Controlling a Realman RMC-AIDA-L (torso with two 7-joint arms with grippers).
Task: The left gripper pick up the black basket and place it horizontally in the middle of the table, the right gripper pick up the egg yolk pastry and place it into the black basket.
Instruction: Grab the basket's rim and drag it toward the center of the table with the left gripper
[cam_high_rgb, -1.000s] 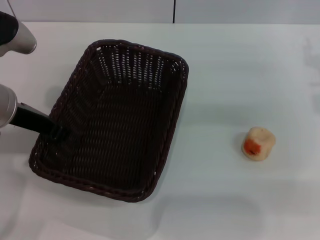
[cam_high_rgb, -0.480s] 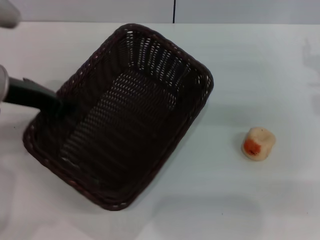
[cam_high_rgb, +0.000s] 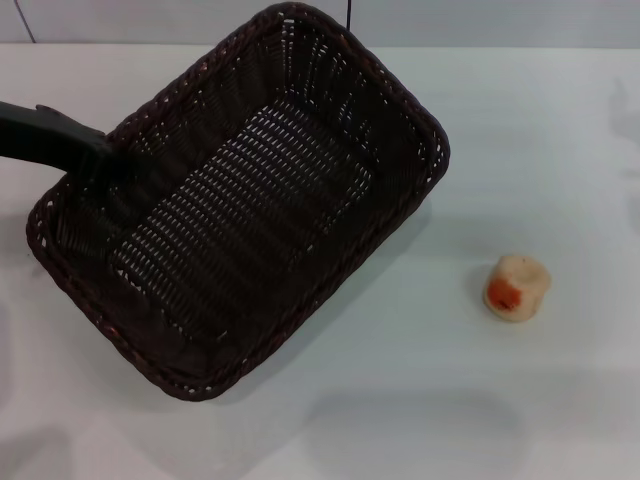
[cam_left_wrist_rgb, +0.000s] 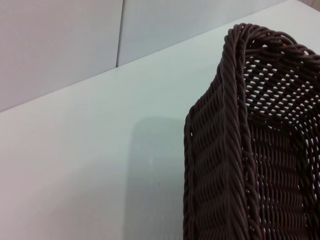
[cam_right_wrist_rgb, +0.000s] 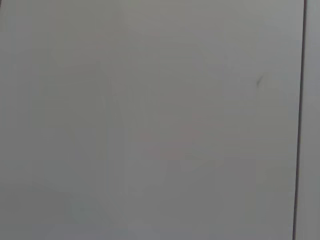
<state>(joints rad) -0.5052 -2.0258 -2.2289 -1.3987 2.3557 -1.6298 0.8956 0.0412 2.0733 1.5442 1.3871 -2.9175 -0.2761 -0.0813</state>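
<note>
White table (cam_high_rgb: 560, 150): left end effector (cam_high_rgb: 105, 165), clamped on black basket (cam_high_rgb: 240, 200) rim, carries it; next, level placement mid-table.

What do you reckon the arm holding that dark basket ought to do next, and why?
Probably turn it a little further and set it down. The left gripper grips the rim of the black basket, which sits diagonal and seems raised off the table, judging by its shadow. The egg yolk pastry waits apart; the right gripper is out of view.
</note>
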